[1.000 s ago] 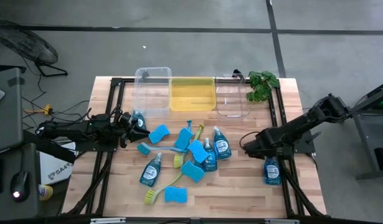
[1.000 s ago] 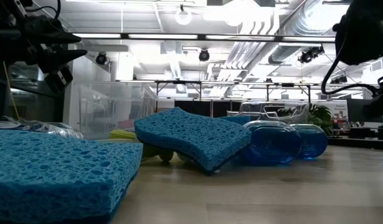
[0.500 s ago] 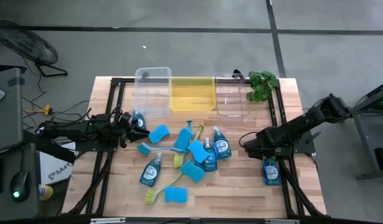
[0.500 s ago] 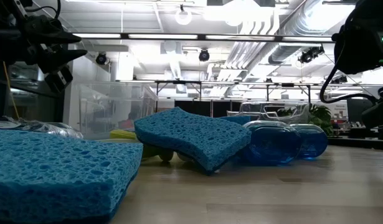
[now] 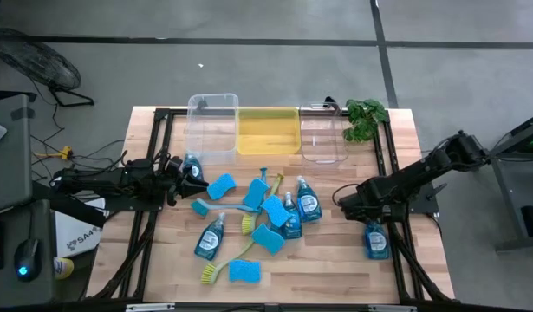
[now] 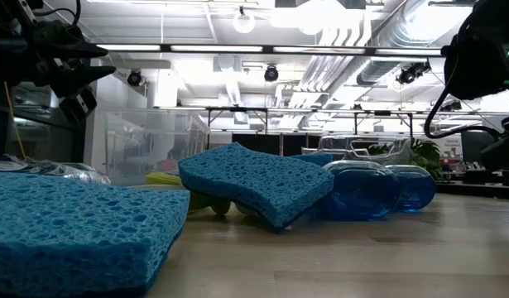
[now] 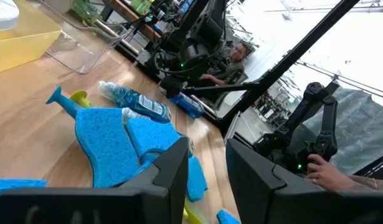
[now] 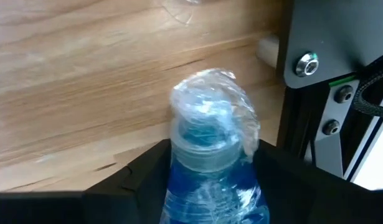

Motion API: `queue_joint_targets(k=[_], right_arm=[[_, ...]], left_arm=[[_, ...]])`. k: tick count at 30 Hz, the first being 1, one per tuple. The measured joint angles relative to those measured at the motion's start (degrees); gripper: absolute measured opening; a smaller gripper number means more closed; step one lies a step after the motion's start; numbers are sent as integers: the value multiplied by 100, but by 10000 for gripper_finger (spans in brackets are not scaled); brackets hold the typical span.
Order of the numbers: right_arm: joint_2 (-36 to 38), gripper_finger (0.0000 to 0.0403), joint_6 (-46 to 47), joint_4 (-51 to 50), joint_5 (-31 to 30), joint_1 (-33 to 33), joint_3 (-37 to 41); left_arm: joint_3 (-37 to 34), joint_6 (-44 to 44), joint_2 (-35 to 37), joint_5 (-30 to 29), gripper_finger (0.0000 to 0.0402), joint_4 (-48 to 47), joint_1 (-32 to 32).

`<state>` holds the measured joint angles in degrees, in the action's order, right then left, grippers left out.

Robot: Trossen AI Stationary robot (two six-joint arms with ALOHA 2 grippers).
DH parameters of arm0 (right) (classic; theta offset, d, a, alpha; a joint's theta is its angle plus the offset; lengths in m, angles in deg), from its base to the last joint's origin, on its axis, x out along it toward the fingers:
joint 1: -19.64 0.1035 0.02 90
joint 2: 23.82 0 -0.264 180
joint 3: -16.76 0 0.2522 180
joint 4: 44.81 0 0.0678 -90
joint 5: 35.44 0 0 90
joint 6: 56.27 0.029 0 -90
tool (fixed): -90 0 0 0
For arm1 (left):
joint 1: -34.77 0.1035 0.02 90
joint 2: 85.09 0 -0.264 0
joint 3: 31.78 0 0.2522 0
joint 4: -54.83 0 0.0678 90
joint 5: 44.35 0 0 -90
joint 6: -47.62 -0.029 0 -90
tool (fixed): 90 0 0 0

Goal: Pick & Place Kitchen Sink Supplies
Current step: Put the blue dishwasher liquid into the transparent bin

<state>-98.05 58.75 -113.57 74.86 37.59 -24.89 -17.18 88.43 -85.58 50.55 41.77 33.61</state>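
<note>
A small clear bottle of blue dish soap (image 5: pixel 376 241) lies on its side near the table's right edge, and my right gripper (image 5: pixel 372 224) is down on its cap end. In the right wrist view the bottle (image 8: pixel 213 180) sits between the two dark fingers. More bottles (image 5: pixel 308 204), blue sponges (image 5: pixel 268 236) and dish brushes (image 5: pixel 236 256) lie scattered mid-table. My left gripper (image 5: pixel 195 176) hovers level at the left, above the table, open with nothing between its fingers (image 7: pixel 207 168). A further bottle (image 5: pixel 191 163) lies beside it. My right gripper has the soap bottle by its shoulder (image 8: pixel 179 163), just below the cap, with one finger on either side. The fingers slant steeply down from above and lie across the bottle. The bottle rests on its side on the table.
Along the far edge stand a clear bin (image 5: pixel 212 130), a yellow bin (image 5: pixel 268 130) and another clear bin (image 5: pixel 323 134), with a green plant (image 5: pixel 364 120) to their right. Black frame rails (image 5: pixel 396 173) run along both sides. A person (image 7: pixel 236 57) sits beyond the table.
</note>
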Motion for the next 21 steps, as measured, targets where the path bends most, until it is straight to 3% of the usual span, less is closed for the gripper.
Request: queue_joint_targets(k=[21], right_arm=[[-4, 144, -199, 169, 6, 2, 12]], left_arm=[[0, 0, -1, 0, 105, 1, 1]])
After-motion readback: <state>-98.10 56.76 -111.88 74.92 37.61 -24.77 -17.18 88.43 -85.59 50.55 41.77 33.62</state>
